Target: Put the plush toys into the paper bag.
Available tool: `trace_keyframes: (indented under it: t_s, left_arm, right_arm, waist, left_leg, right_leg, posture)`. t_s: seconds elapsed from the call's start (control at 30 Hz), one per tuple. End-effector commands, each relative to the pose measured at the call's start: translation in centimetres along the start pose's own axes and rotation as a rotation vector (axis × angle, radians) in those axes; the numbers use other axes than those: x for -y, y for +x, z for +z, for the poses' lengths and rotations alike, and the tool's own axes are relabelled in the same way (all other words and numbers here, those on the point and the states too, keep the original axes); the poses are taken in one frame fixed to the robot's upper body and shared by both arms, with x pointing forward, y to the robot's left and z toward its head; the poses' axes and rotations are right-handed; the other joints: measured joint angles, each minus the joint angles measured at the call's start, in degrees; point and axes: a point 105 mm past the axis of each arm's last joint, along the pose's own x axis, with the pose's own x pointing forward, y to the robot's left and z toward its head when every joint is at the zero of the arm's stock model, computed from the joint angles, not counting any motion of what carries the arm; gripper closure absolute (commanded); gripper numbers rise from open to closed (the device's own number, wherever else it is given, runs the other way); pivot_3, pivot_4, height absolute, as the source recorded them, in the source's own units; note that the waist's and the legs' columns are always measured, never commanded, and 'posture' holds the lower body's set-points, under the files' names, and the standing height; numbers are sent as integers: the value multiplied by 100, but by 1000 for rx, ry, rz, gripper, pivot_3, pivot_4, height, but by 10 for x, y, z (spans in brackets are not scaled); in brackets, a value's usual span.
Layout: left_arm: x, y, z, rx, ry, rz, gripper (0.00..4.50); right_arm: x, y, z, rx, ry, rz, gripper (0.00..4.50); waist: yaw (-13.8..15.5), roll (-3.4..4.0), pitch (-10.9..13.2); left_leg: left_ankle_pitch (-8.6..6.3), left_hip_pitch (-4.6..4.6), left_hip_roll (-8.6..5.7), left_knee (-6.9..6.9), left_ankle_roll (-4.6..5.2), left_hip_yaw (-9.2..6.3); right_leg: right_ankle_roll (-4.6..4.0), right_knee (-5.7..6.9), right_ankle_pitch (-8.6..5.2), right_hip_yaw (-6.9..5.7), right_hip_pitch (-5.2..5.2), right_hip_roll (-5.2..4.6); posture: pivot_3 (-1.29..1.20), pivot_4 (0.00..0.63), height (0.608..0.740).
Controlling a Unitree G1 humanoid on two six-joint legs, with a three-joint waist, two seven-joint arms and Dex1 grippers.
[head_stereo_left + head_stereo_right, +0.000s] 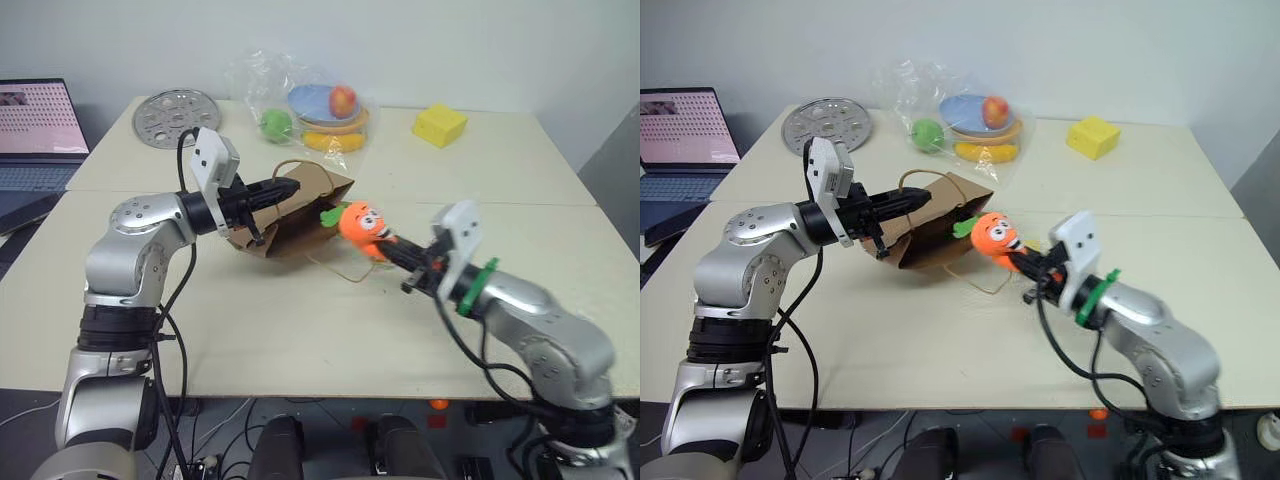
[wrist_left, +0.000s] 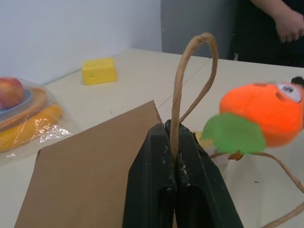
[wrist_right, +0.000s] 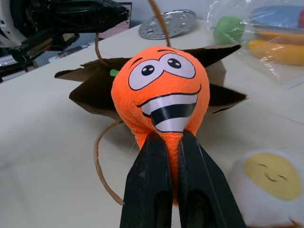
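Right wrist view, carrot toy: orange carrot plush (image 3: 161, 92) with cartoon face, clamped at its narrow tail end between the right gripper (image 3: 172, 142) fingers, which are pressed tight on it; the toy is lifted off the desk (image 1: 300, 330), green top toward the bag mouth.
Egg toy: small white-and-yellow plush (image 3: 268, 183) lies on the desk just beside the right gripper, near the middle of the desk, partly hidden behind the carrot in the head views.
Paper bag: brown paper bag (image 1: 300, 215) lies on its side near the desk's centre, mouth facing the carrot; one loop handle (image 2: 190, 85) stands up, the other trails loose on the desk.
Left gripper: left gripper (image 2: 173, 137) fingers closed flat on the cord of the upright handle, holding the bag's top edge raised.
Far edge of desk: clear plastic bag (image 1: 300, 105) with plates and fruit; yellow cheese-like block (image 1: 440, 125) toward the far right corner; perforated metal disc (image 1: 177, 116) toward the far left corner.
Beyond left edge: laptop (image 1: 35, 130), screen lit.
Left wrist view, background: a person (image 2: 280, 23) stands beyond the desk.
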Motion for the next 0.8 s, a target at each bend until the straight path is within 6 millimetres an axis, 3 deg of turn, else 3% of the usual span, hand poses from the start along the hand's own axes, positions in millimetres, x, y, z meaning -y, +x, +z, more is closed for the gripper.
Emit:
trace_keyframes:
  t_s: [0.03, 0.2, 0.63, 0.8]
  left_arm:
    - [3, 4, 12, 32, 51, -21, 4500]
    - [5, 3, 13, 31, 53, -28, 4500]
    - [15, 9, 18, 50, 36, -79, 4500]
    - [15, 13, 27, 88, 35, -90, 4500]
  right_arm:
    - [0, 16, 7, 21, -48, -3, 4488]
    - [1, 43, -7, -66, -101, -13, 4488]
    - [-22, 113, 6, -71, -132, 55, 4488]
    - [-24, 141, -19, -115, -84, 27, 4488]
  waist:
    - [-6, 0, 0]
    - [-22, 0, 0]
    - [-30, 0, 0]
    - [-36, 0, 0]
  left_leg:
    - [0, -1, 0, 1, 0, 1]
    - [1, 5, 5, 4, 1, 0]
    - [1, 5, 6, -2, 0, 0]
    - [1, 4, 6, 0, 0, 2]
  right_leg:
    - [0, 0, 0, 1, 0, 0]
    - [0, 6, 0, -1, 0, 2]
    - [0, 11, 1, -3, -5, 4]
    - [0, 11, 1, -3, -6, 3]
  posture:
    - [0, 150, 740]
    - [0, 150, 740]
    - [0, 150, 740]
    - [0, 150, 740]
